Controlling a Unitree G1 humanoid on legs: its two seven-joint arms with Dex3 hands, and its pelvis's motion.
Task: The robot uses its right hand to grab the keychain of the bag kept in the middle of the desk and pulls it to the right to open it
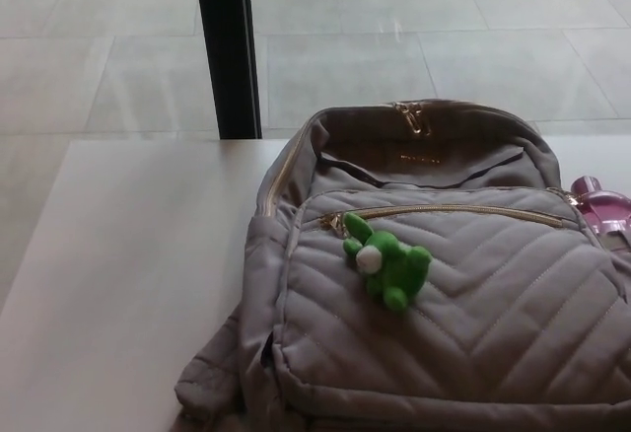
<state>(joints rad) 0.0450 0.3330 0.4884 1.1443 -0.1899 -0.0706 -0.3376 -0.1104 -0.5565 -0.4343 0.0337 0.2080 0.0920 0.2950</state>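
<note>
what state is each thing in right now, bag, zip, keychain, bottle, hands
backpack: lying flat on the white desk, front side up
front pocket zip: closed, slider at its left end
green plush keychain: hanging from the slider, resting on the front pocket, untouched
top zip pulls: together at the top of the bag
pink bottle: at the bag's right edge, partly hidden
left hand: not in view
right hand: not in view
</note>
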